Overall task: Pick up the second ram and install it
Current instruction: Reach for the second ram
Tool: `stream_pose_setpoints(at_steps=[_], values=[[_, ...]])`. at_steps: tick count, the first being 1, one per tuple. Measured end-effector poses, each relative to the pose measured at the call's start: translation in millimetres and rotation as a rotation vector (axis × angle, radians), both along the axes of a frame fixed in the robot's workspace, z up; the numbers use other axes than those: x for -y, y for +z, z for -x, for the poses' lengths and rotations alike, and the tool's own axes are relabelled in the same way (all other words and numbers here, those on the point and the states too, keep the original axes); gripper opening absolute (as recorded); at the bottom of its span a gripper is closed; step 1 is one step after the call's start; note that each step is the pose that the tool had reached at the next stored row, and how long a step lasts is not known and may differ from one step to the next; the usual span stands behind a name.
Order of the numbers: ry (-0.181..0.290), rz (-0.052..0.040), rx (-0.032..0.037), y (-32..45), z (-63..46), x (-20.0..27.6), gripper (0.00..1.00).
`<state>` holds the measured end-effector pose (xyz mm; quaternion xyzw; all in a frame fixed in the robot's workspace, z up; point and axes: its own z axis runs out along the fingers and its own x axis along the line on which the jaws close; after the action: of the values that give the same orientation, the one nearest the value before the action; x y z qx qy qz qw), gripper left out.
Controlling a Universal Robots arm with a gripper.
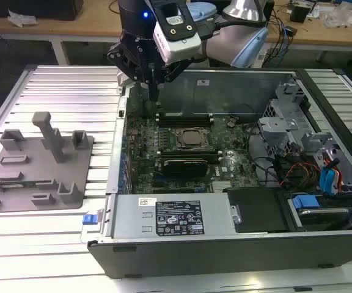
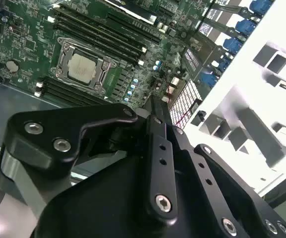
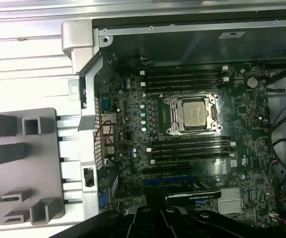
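Gripper point(image 1: 153, 96) pinched narrow (nothing visibly gripped) over motherboard's point(image 1: 143, 148) far edge.
Capacitors point(image 3: 143, 117) could be struck if lowered off-slot.

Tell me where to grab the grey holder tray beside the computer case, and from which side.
Probably the tall post of the grey holder tray, taken from straight above. It stands upright, rises above the tray's other posts and has free space around it, whereas the base lies flat on the ribbed table, leaving no edge to close on.
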<state>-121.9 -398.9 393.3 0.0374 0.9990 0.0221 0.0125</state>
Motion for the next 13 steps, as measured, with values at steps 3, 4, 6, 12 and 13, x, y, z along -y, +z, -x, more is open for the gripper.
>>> stream_pose_setpoints(at_steps=[3, 4, 6, 12, 13], values=[[0.000, 0.0000, 0.0000, 0.0, 0.0, 0.0, 0.08], [0.000, 0.0000, 0.0000, 0.0, 0.0, 0.0, 0.08], [0.000, 0.0001, 0.0000, 0.0, 0.1, 0.0, 0.08], [0.000, 0.0001, 0.0000, 0.0, 9.0, 0.0, 0.08], [0.000, 0.0000, 0.0000, 0.0, 10.8, 0.0, 0.08]])
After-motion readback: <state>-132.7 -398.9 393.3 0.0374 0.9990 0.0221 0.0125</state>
